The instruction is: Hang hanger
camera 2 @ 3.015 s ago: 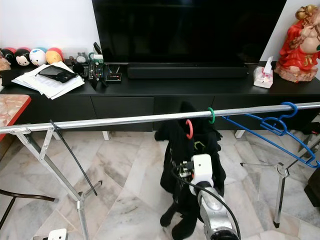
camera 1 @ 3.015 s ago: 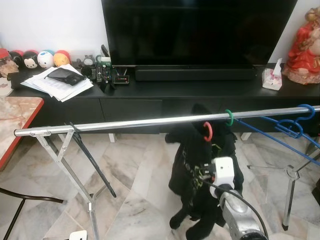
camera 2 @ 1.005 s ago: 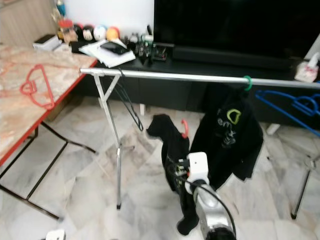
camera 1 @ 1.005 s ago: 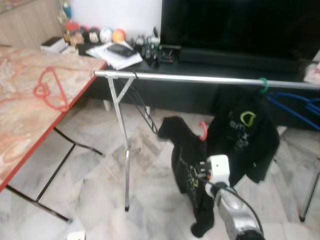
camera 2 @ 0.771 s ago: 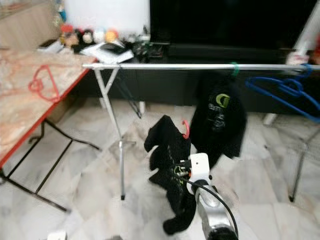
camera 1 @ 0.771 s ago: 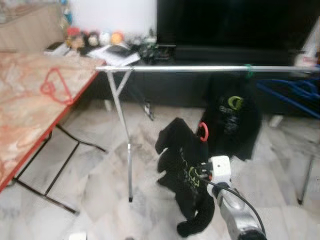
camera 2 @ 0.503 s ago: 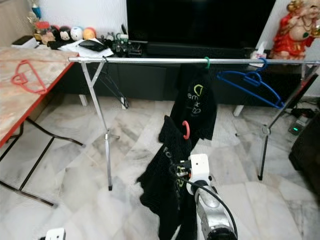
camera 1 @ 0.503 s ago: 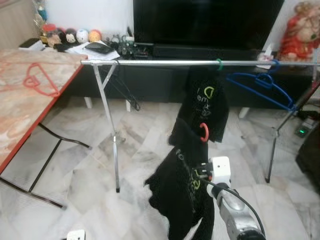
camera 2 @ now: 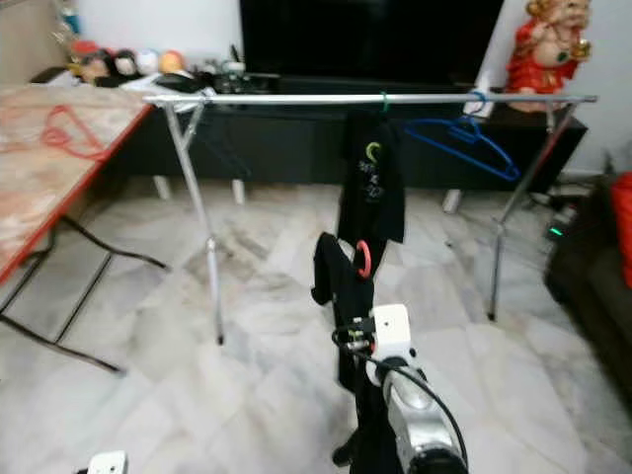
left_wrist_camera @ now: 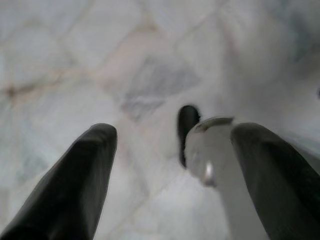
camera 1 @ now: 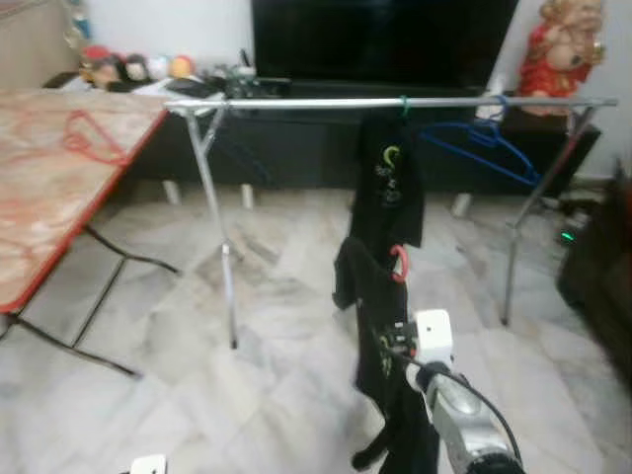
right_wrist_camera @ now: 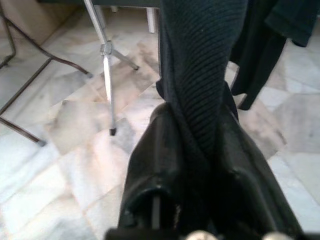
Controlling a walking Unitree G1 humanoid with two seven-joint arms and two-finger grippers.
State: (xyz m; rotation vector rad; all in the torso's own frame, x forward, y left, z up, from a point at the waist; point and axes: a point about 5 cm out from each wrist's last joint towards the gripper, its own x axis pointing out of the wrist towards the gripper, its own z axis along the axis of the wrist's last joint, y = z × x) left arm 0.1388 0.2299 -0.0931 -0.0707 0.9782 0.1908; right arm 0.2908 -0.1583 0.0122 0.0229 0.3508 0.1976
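Observation:
My right gripper [right_wrist_camera: 197, 114] is shut on a black garment [camera 1: 375, 326] that hangs from a red hanger [camera 1: 398, 263], whose hook stands up above my wrist. The garment is held in the air over the floor, well short of the silver rail [camera 1: 296, 103] and lower than it. On that rail hang a black shirt [camera 1: 388, 188] on a green hanger [camera 1: 403, 103] and an empty blue hanger [camera 1: 474, 138]. My left gripper [left_wrist_camera: 175, 135] hangs idle and open above the marble floor.
A marble-topped table with a red edge [camera 1: 59, 247] stands at the left, another red hanger [camera 1: 84, 138] lying on it. Behind the rack are a black TV cabinet [camera 1: 296, 148] and a red figurine [camera 1: 548, 49]. A dark sofa edge [camera 1: 597, 286] is at the right.
The red hanger with the black garment has come off the rail and is carried in my right gripper. The camera has swung and drawn back, so the rack looks farther away.

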